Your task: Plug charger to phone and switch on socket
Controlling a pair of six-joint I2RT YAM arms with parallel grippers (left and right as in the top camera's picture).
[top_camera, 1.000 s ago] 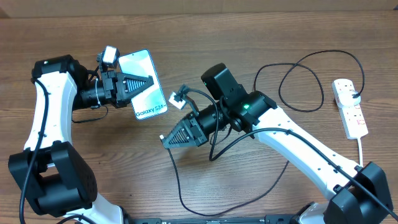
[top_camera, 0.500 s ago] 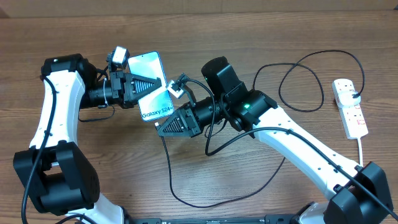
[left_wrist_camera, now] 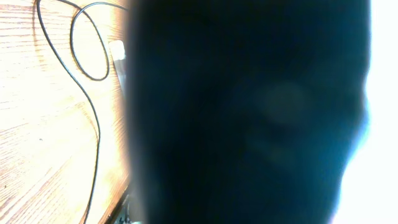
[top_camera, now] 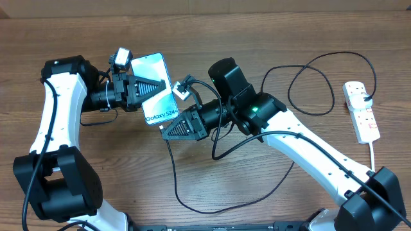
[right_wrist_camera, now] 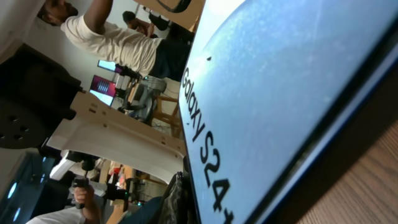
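Right claw [top_camera: 166, 132], holding the charger [top_camera: 171, 168], has neared the phone [top_camera: 162, 106] in left claw [top_camera: 156, 87].

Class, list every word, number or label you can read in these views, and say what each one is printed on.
"Galaxy S24+": on the screen of the phone, overhead view.
"Galaxy S2", the rest cut off by the frame edge: same screen, right wrist view.
Any markings on the socket: too small to read.
Left wrist view: no text visible.

Wooden table [top_camera: 135, 173]; beyond it, blurred, seemingly a person in white shirt [right_wrist_camera: 118, 43].
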